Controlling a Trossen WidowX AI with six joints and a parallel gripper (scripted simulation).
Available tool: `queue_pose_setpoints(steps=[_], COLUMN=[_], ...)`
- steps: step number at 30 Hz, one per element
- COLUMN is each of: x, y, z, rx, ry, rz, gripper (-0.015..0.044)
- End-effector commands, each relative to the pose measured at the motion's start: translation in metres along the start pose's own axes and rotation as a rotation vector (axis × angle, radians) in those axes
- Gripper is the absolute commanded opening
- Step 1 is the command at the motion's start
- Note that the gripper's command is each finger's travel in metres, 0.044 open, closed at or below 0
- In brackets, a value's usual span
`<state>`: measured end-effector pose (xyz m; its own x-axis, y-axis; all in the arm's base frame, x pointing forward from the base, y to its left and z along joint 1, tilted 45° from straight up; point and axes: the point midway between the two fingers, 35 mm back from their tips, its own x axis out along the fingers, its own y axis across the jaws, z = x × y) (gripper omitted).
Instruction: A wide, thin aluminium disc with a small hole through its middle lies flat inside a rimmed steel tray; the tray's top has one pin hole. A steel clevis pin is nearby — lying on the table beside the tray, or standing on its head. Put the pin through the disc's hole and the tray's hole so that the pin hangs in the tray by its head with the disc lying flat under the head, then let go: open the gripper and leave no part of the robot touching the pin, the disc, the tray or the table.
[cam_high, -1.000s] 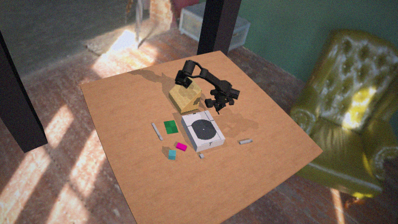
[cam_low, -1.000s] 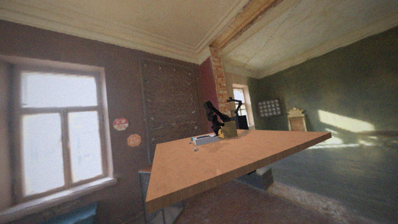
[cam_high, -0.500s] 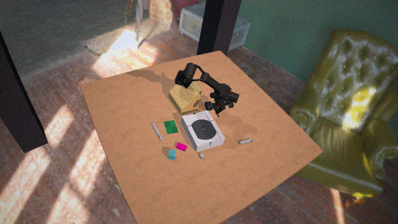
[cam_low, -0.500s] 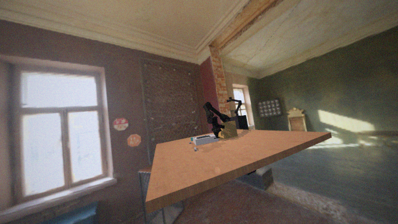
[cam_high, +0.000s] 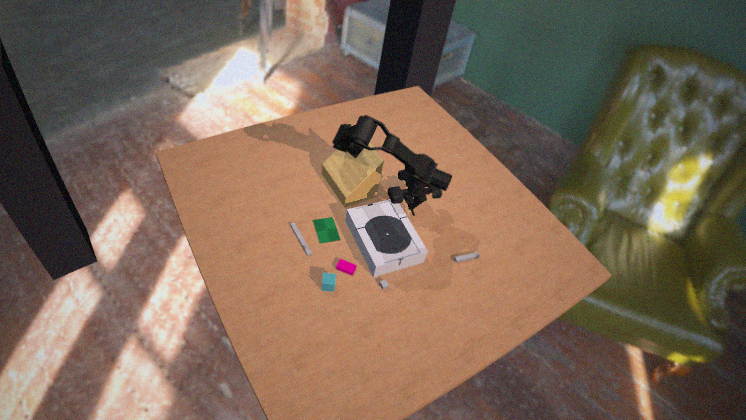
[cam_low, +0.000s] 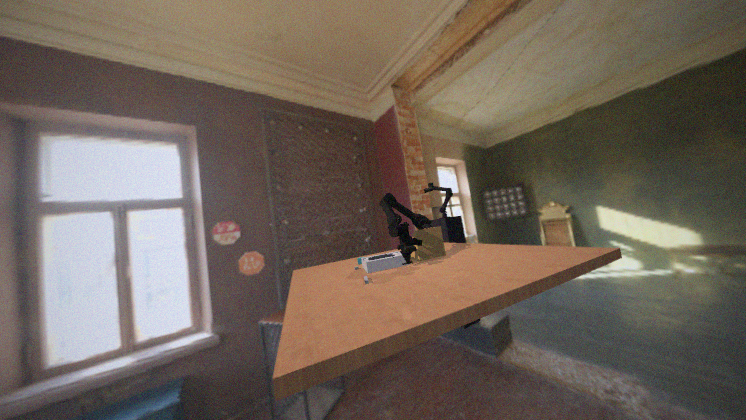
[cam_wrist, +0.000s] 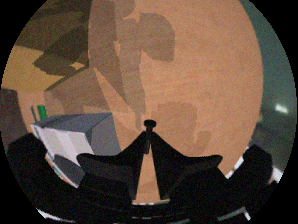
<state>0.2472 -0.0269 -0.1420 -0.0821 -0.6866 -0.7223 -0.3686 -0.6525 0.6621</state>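
- Overall, a room with a green wall (cam_high: 527, 57) (cam_low: 626, 172) and sunlit floor (cam_high: 46, 208) (cam_low: 391, 380) surrounded everything
- Wood-grained, the table (cam_high: 323, 333) (cam_low: 417, 302) (cam_wrist: 220, 75) stood near a tufted armchair (cam_high: 652, 130)
- On it sat the pale tray (cam_high: 387, 267) (cam_low: 383, 265) (cam_wrist: 70, 142)
- Dark and flat, the disc (cam_high: 378, 240) (cam_low: 381, 257) lay inside
- Near the tray, the gripper (cam_high: 412, 208) (cam_low: 407, 258) (cam_wrist: 148, 133) was closed on the pin (cam_wrist: 149, 123), its head showing above the fingertips

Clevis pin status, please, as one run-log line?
clevis pin: held in fingers | aluminium disc: flat in steel tray | pin insertion: not done
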Motion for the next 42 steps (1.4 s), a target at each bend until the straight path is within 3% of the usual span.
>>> queue_pose_setpoints(steps=[1,23,29,34,42], x=[0.01,0.019,0.018,0.017,0.01], y=[0.003,0.003,0.002,0.0,0.001], z=[0.005,0.006,0.004,0.004,0.017], rx=[-0.013,-0.013,-0.005,0.009,-0.008], ry=[-0.008,-0.008,-0.005,-0.002,0.356], rz=[0.013,0.014,0.008,0.001,0.01], gripper=[0.0,0.0,0.0157,0.016,0.016])
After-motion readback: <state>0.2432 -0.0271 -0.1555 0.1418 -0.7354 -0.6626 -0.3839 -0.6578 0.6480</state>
